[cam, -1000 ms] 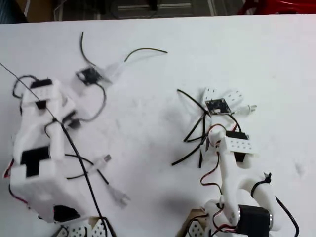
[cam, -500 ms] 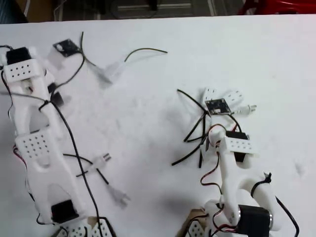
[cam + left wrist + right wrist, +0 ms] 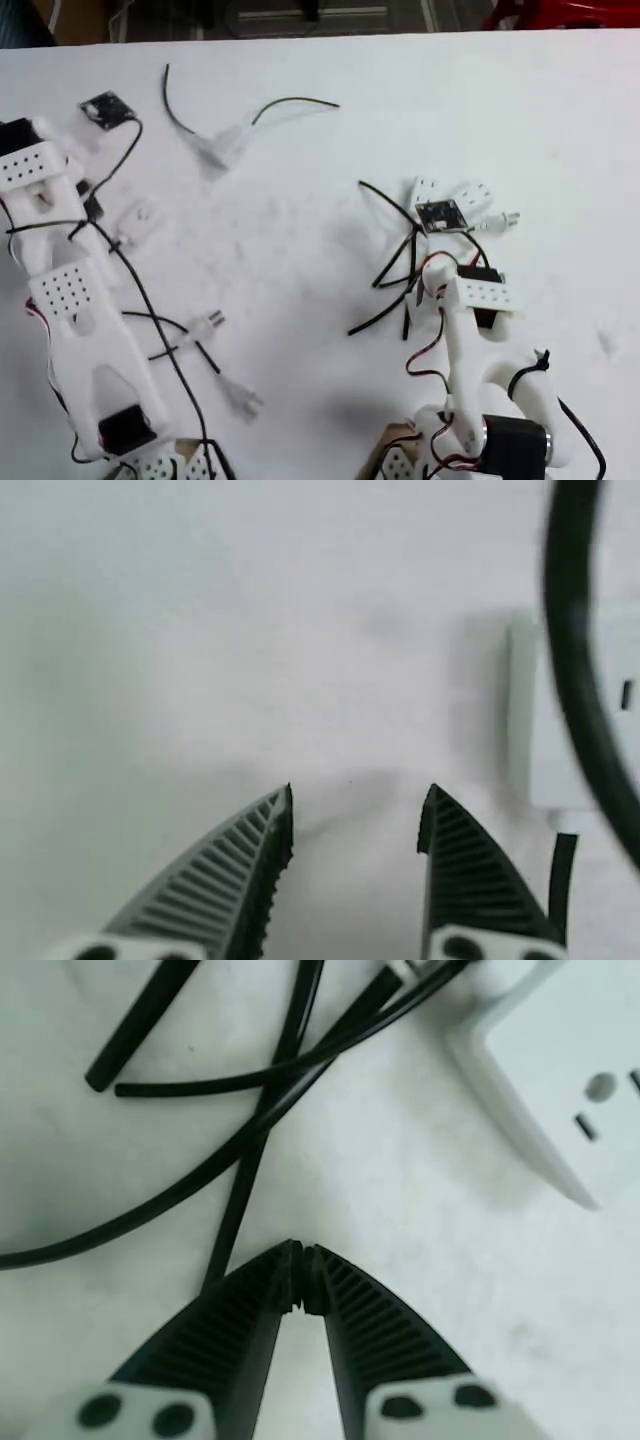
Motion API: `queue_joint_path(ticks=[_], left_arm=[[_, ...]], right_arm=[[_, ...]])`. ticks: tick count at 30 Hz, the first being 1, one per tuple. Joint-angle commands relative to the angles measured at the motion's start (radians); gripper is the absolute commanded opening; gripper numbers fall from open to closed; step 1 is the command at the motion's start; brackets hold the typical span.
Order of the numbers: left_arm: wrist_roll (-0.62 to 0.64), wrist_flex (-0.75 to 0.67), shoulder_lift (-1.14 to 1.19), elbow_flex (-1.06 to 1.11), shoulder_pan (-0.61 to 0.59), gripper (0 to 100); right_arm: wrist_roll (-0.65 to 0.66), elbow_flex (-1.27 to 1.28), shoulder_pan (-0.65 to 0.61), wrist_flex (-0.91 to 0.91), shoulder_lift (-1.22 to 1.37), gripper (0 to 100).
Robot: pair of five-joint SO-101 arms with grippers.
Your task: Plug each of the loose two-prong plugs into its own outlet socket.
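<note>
left gripper: left gripper (image 3: pixel 355 815) jaws open, nothing between them, over bare table (image 3: pixel 300 250)
left arm: runs up the left edge of the high view, from lower left to upper left
left outlet: white outlet (image 3: pixel 535 720) just beside the open jaws in the left wrist view, with a black cord (image 3: pixel 575 650) lying across it
right gripper: right gripper (image 3: pixel 302 1260) jaws closed tip to tip, holding nothing, low over the table
right arm: lower right of the high view, wrist pointing up toward centre-right
right outlet: white socket block (image 3: pixel 560 1070) near the closed tips, slots face up, unplugged
cables: black cables (image 3: pixel 250 1135) cross in a tangle just ahead of the right gripper; the tangle sits at centre-right of the high view
plug A: white two-prong plug (image 3: pixel 212 322) lower left of centre in the high view, on a black lead, lying flat, not in a socket
plug B: second white plug (image 3: pixel 243 400) just below plug A, near the bottom edge, flat on the table, loose
plug C: third plug (image 3: pixel 497 220) right of centre, prongs pointing right, beside the right arm's wrist, loose
upper piece: pale piece (image 3: pixel 222 145) upper left of centre, thin black wires off both sides; can't tell whether it is a plug or a socket
</note>
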Motion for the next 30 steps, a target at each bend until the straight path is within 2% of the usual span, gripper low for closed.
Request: queue_joint_path(ticks=[1, 6, 10, 13, 18, 23, 26, 30], left_arm=[[0.026, 0.017, -0.007, -0.031, 0.013, 21], [0.026, 0.017, -0.005, -0.018, 0.033, 21], [0.028, 0.017, -0.031, 0.091, 0.074, 21], [0.078, 0.017, -0.101, 0.218, 0.111, 21], [0.095, 0.017, -0.265, 0.476, 0.173, 21], [0.095, 0.012, -0.478, 0.783, 0.243, 13], [0.095, 0.008, -0.61, 0.985, 0.3, 13], [0.1, -0.063, -0.783, 1.27, 0.371, 12]], right_arm=[[0.009, -0.009, -0.004, -0.01, -0.002, 2.4], [0.009, -0.009, -0.004, -0.01, -0.002, 2.4], [0.009, -0.009, -0.004, -0.01, -0.002, 2.4], [0.009, -0.009, -0.004, -0.01, -0.002, 2.4], [0.009, -0.009, -0.004, -0.01, -0.002, 2.4], [0.009, -0.011, -0.004, -0.012, -0.002, 2.4], [0.009, -0.011, -0.004, -0.019, -0.002, 2.5], [0.009, -0.011, -0.004, -0.019, -0.002, 2.5]])
